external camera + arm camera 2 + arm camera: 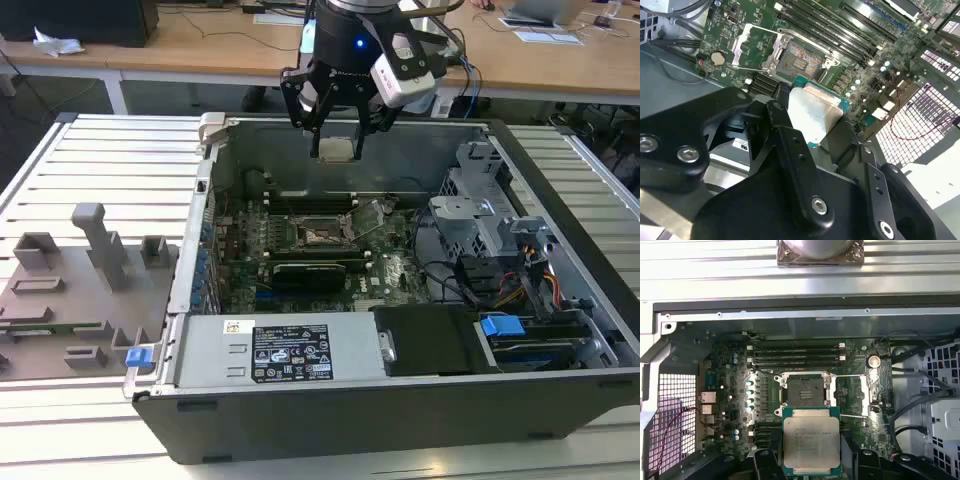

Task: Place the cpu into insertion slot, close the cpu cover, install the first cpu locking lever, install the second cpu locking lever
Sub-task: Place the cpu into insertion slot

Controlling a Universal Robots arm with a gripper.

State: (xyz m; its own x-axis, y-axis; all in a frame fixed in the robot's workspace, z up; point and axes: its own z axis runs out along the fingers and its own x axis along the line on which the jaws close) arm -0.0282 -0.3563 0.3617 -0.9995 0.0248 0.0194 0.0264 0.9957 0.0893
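Below my gripper [337, 146] and its gripped cpu [811, 440], the insertion slot [802, 390] lies bare; the cpu cover [738, 44] stands open beside it.

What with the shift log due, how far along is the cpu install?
Done: nothing seated yet; the slot lies bare, with the cover swung open beside it. In hand: the gripper holds the cpu above the board. Left: seating it, closing the cover, locking it down.

Pale wooden desks [180, 45] are running along the back, carrying loose papers [548, 36]; a ribbed metal worktable [110, 165] is standing in front.
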